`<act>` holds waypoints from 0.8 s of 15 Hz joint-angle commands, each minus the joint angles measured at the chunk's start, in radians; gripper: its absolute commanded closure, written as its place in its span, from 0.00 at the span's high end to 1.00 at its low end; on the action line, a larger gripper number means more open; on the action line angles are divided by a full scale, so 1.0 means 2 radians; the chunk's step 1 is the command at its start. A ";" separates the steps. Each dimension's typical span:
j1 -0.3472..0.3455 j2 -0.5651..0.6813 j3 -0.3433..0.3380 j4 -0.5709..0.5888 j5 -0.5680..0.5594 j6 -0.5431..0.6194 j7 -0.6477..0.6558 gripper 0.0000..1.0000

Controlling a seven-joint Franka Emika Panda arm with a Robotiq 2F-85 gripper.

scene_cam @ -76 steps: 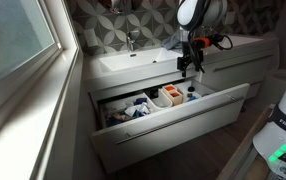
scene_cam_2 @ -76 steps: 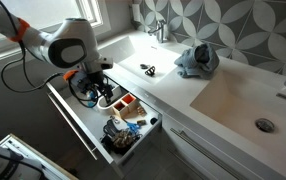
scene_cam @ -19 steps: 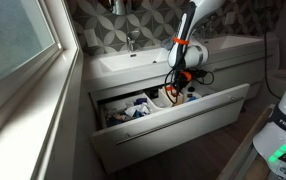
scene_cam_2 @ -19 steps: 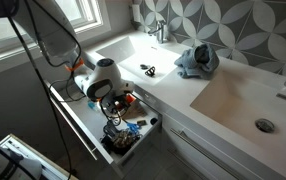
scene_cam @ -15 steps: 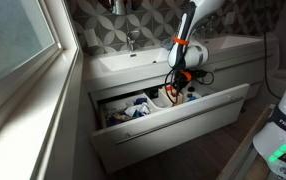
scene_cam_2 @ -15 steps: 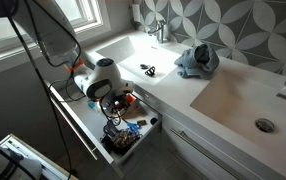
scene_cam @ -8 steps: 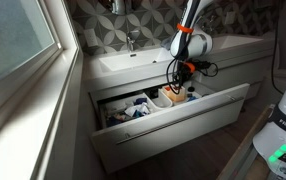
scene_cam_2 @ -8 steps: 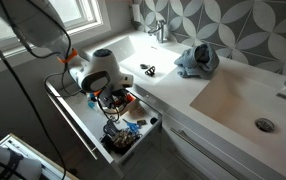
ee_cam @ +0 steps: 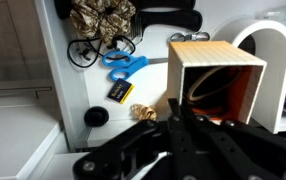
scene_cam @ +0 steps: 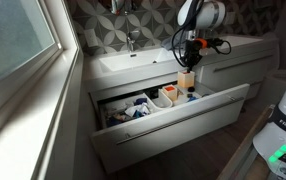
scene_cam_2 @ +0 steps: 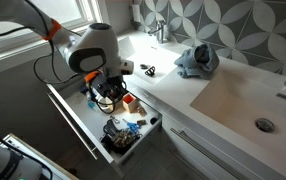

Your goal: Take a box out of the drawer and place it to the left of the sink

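Note:
A small open wooden box (scene_cam: 186,81) with an orange inside hangs just above the open drawer (scene_cam: 183,113), below the counter's front edge. My gripper (scene_cam: 187,68) is shut on one of its walls. In the wrist view the box (ee_cam: 215,85) fills the centre right, and my gripper (ee_cam: 178,122) pinches its lower left wall. In an exterior view the gripper (scene_cam_2: 105,85) hovers over the drawer (scene_cam_2: 78,125) and the box is mostly hidden behind it. The sink (scene_cam: 128,62) lies on the counter to the left of the arm.
The drawer holds a white round container (ee_cam: 273,50), blue scissors (ee_cam: 123,62), a yellow-black packet (ee_cam: 120,91), a black cap (ee_cam: 96,116) and more clutter. A blue cloth (scene_cam_2: 195,60) lies on the counter. A second basin (scene_cam_2: 253,105) sits further along. A window ledge (scene_cam: 43,110) runs beside the vanity.
The gripper has risen out of the drawer with the wooden box in it. The box now hangs above the drawer's contents instead of among them.

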 commanded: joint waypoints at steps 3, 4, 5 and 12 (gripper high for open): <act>-0.002 -0.102 -0.049 0.017 -0.013 -0.125 0.037 0.01; -0.004 -0.111 -0.056 0.024 -0.017 -0.136 0.045 0.01; 0.006 -0.086 -0.054 0.017 -0.005 -0.106 0.020 0.03; 0.002 -0.107 -0.063 0.023 -0.007 -0.128 0.032 0.01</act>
